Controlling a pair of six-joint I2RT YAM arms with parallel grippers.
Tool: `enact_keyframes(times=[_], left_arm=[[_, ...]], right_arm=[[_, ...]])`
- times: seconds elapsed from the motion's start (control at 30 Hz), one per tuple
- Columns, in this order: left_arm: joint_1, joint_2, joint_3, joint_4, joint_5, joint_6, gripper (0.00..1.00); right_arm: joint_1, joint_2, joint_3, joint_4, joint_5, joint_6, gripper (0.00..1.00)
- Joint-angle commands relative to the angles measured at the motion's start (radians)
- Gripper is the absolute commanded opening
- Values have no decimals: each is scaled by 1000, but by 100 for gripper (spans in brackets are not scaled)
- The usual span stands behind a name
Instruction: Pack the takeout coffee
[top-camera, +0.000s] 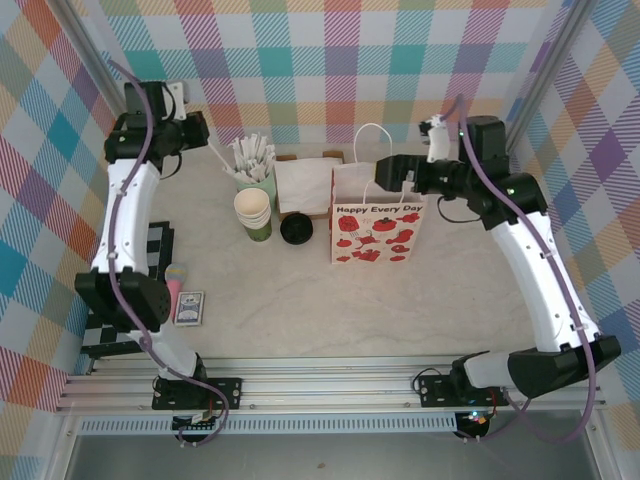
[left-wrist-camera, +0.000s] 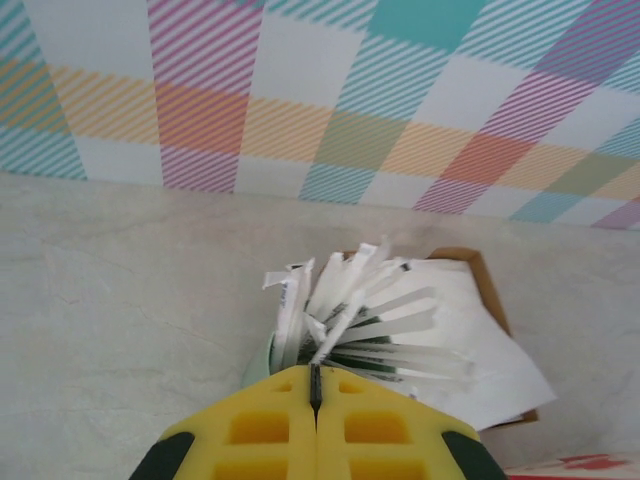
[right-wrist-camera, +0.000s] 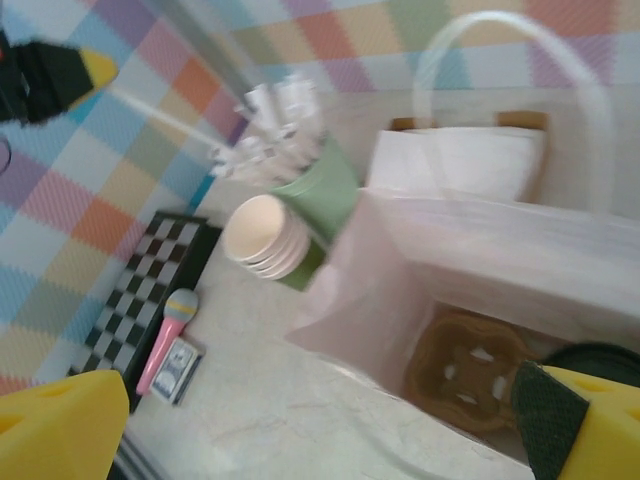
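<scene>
**Q:** What is crowding you?

**A:** My left gripper (left-wrist-camera: 315, 378) is pinched shut on the end of one wrapped straw (left-wrist-camera: 338, 322). It sits just above the green straw cup (top-camera: 264, 186) at the back of the table. The napkin box (top-camera: 305, 185) is just beside that cup, and the stack of lidless cups (top-camera: 253, 210) is in front of it.

**Q:** And the coffee?

**A:** The takeout coffee (top-camera: 296, 229) stands in the paper bag with its black lid on. It is beside the brown pulp carrier. From above the lid hides most of the cup. Both my grippers are apart from it.

**Q:** Your right side?

**A:** My right gripper (right-wrist-camera: 320, 410) hangs over the bag's open mouth with its fingers spread wide, holding nothing. A brown pulp carrier (right-wrist-camera: 468, 368) lies in the bottom of the bag.

**Q:** Room to move?

**A:** The middle and near part of the table (top-camera: 330, 310) is bare up to the metal rail (top-camera: 330, 385). Along my left edge lie a checkerboard (top-camera: 152, 255), a toy microphone (top-camera: 175, 280) and a small card box (top-camera: 190, 307), close together. The back row is tight, with the straw cup, napkin box and bag standing close side by side.

**Q:** And the room?

**A:** The tabletop is pale and marbled. Plaid cloth walls (top-camera: 330, 60) in pastel colours close in three sides.
</scene>
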Motion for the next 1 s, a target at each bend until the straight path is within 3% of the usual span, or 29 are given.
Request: enact_keyframes(times=[0.0,0.1,0.23,0.53,0.77,0.97], left_arm=[[6,-122,4,-57,44,-17,0],[-6,-201,22,-97,71,-34,0],[-52,-259,63,-151,150,-75,0],[-179,-256,135,-179,281,-209,0],[-272,-212,171,-179,322,-233,0],[-309,-177,190,-172,339,-238,0]], right_arm=[[100,27,55,41,-14,-174,100],[177,62,81,75,7,-259,98],[224,130,146,110,-68,-314,94],[331,328,399,49,-196,-504,83],[392,454,597,-28,-197,-561,81],[422,574,765,-44,-85,-530,70]])
